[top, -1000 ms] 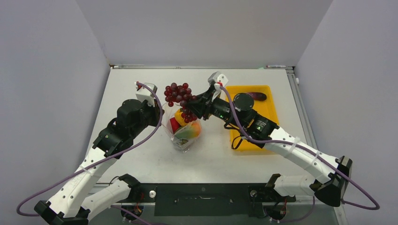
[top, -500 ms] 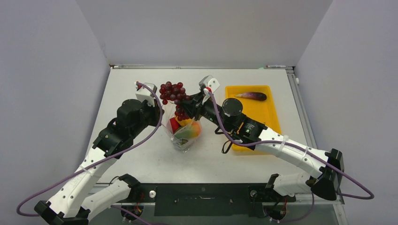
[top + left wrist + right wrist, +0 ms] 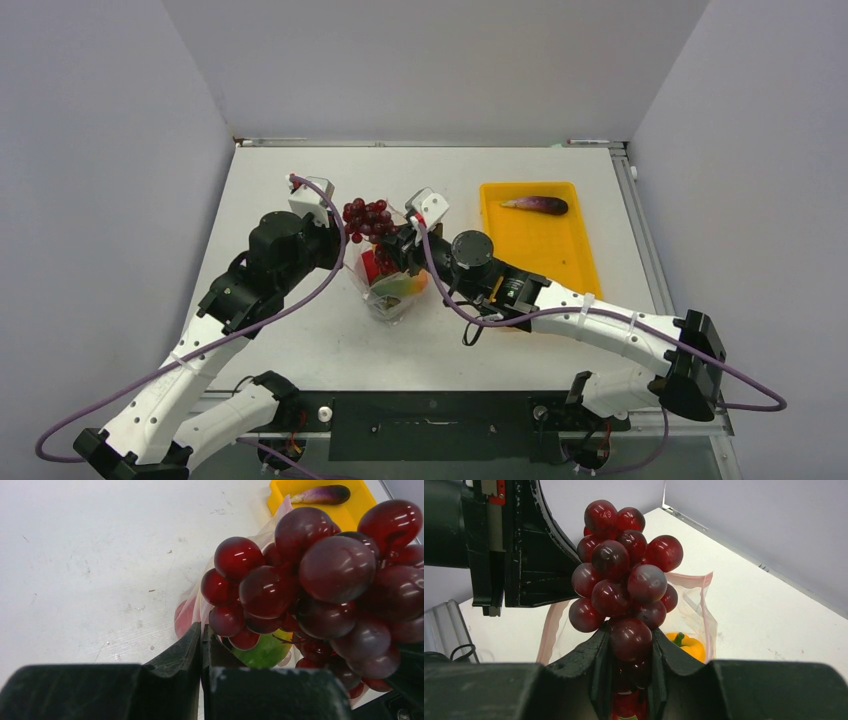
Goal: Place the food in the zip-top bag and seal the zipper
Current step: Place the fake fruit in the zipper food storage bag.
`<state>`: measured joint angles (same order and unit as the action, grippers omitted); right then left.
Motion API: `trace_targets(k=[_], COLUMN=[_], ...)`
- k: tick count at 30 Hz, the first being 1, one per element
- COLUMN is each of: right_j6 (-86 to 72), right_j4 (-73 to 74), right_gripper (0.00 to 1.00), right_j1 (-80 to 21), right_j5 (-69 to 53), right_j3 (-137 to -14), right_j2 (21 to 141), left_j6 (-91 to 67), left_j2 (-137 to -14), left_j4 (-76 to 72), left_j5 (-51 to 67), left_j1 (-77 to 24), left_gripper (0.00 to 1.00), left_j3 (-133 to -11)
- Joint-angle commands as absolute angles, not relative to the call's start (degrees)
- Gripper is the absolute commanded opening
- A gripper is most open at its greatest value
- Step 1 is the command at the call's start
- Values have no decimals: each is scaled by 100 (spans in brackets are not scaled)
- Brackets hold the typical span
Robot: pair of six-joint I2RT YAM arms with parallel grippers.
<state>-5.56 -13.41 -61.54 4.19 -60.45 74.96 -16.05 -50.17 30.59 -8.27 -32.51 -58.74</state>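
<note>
On the left, I read the left gripper (image 3: 346,248) as closed at the rim of the zip-top bag (image 3: 393,297). In the left wrist view its fingers (image 3: 182,652) meet with only a thin seam between them, against the bag's pink edge (image 3: 186,614). I cannot see the film itself between the pads. The bag stands upright on the table (image 3: 300,330) between the two arms, mouth up and open. It holds a red piece (image 3: 370,266), a green piece (image 3: 262,652) and the yellow-orange bell pepper (image 3: 687,645). Directly above the mouth hangs the dark red grape bunch (image 3: 367,214), its lower grapes level with the bag's rim. The right gripper (image 3: 630,647) is set narrow and clamped on the bunch. Its fingers (image 3: 596,652) press either side of one low grape, with part of the cluster (image 3: 624,570) above them and more grapes below. Further right, well apart from the bag, the yellow tray (image 3: 540,255) carries the dark purple eggplant (image 3: 540,204) at its far end.
</note>
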Motion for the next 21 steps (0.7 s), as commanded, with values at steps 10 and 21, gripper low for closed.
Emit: trace_targets(k=[10, 21], right_j6=[-88, -78], right_j4=[-1241, -498], right_gripper=[5, 25], right_j1=[-6388, -6450], right_j5=[703, 813], right_j3=[-5655, -5798], right_j2=[7034, 7119], left_j6=[-1615, -1626], left_j2=[-5053, -5070], left_j4=[2792, 2787], left_j5=[-787, -782], left_j1=[-3180, -3155], left_gripper=[0, 0], left_j3=[-5897, -5892])
